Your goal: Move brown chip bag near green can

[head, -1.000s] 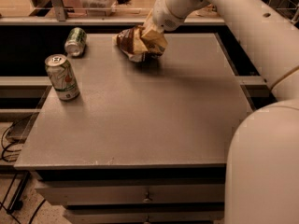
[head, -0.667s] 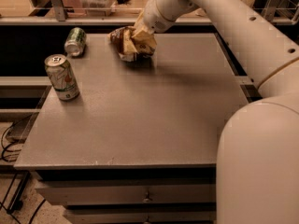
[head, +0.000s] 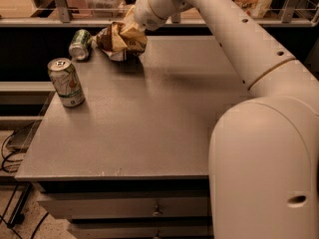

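The brown chip bag (head: 118,40) is crumpled, dark brown with pale yellow edges, at the far left of the table, right beside the green can (head: 79,44). The green can lies on its side at the table's far left corner, its silver end facing me. My gripper (head: 130,28) is at the bag's top right, shut on the bag; its fingers are mostly hidden by the wrist and the crinkled foil. The bag's left edge nearly touches the can.
A paler whitish-green can with a red spot (head: 66,82) stands upright near the left edge of the grey table (head: 149,128). My arm spans the right side of the view. A railing and shelves lie behind the table. Drawers are below the front edge.
My gripper has carried the brown chip bag leftward across the far side of the table, from near the middle to right beside the lying green can. The cans have not moved.
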Available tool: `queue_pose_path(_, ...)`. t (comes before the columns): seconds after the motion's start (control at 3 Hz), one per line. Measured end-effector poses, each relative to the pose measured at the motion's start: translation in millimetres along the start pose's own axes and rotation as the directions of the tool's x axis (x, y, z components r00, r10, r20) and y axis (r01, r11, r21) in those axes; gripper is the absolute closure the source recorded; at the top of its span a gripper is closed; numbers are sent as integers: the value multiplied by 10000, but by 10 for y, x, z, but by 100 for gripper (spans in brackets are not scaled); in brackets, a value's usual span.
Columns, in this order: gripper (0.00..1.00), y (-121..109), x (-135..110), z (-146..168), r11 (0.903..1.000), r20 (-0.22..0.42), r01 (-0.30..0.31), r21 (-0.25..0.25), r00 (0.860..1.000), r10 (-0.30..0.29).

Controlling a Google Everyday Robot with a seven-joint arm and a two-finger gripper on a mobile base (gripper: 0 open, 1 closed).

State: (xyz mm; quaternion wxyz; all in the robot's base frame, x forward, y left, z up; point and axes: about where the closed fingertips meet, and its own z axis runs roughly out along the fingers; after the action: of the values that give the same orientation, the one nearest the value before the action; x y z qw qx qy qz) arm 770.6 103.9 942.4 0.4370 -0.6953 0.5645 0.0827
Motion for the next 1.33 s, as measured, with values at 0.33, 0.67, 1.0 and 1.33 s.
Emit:
queue_pose_path(0.33,82,-8,-136,129,9998,297,123,-153,9995,-118)
queue_pose_path(0.67,58,48,-148,194,9991,339,79,-419,9994,-65)
queue_pose_path(1.0,35,94,-116,208,9983,280,-44,-577,9996,60)
queue_pose_path(1.33,12,109,-120,245,9980,293,-39,-631,9996,58)
